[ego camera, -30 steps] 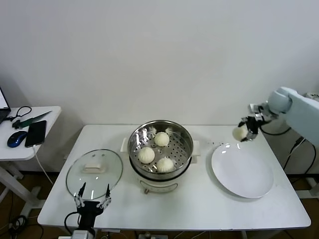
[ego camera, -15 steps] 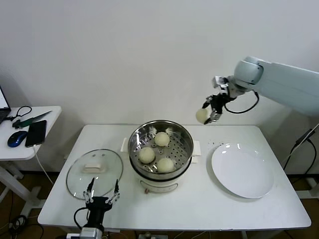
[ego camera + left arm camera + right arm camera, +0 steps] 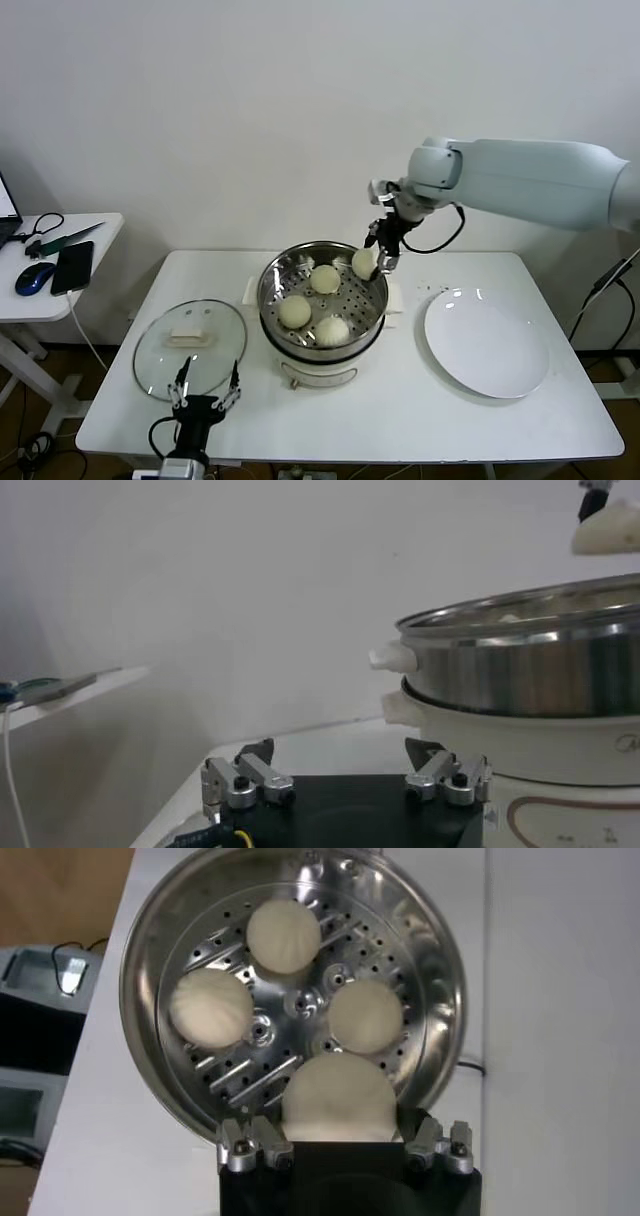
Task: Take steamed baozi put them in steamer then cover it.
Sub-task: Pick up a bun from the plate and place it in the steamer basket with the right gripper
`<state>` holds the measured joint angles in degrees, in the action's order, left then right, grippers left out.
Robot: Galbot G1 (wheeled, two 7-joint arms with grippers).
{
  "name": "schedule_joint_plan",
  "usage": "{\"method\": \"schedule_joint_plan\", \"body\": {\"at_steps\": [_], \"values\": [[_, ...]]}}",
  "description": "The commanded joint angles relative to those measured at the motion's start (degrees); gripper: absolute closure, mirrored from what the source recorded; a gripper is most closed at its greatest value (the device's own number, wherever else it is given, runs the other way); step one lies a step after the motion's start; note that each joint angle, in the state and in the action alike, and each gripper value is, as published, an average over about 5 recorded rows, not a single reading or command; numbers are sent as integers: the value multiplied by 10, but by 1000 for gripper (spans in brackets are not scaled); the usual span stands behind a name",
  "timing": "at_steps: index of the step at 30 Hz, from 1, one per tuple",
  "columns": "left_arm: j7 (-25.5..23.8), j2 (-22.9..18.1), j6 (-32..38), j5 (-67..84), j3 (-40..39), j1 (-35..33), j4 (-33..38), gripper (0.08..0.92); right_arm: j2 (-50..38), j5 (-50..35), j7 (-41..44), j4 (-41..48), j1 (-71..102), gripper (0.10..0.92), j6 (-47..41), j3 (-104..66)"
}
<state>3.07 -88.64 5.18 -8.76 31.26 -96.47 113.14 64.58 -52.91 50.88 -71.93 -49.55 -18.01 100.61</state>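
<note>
- From the head camera we see our right gripper above the far right rim of the steamer, holding a bun between its fingers.
- Three buns lie on the holed tray: one at the back, one on the left, one at the front.
- Our right wrist camera adds what the head view lacks: looking straight down into the pot, the held bun sits pinched between the two fingers, which stand only as far apart as the bun is wide, and all three loose buns show apart from one another.
- The glass lid lies flat on the table left of the steamer; only the head view shows it whole.
- Our left gripper hangs over the table's near edge by the lid, fingers spread wide and holding nothing.
- Our left wrist camera shows those spread fingers and the steamer's side wall and handle, and the held bun high above the rim.
- A white plate lies bare to the right; a side table on the left carries a phone and a mouse.
</note>
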Motion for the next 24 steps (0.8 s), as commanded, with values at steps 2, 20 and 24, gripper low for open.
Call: {"method": "schedule_joint_plan", "body": {"at_steps": [2, 20, 24], "values": [[-1, 2, 1, 4, 1, 3, -4, 177, 50, 2, -19, 0, 32, 287, -13, 24], [-1, 3, 1, 10, 7, 13, -19, 177, 52, 29, -26, 17, 75, 277, -12, 18], [-1, 2, 0, 9, 5, 14, -19, 177, 48, 31, -29, 16, 76, 236, -12, 14]]}}
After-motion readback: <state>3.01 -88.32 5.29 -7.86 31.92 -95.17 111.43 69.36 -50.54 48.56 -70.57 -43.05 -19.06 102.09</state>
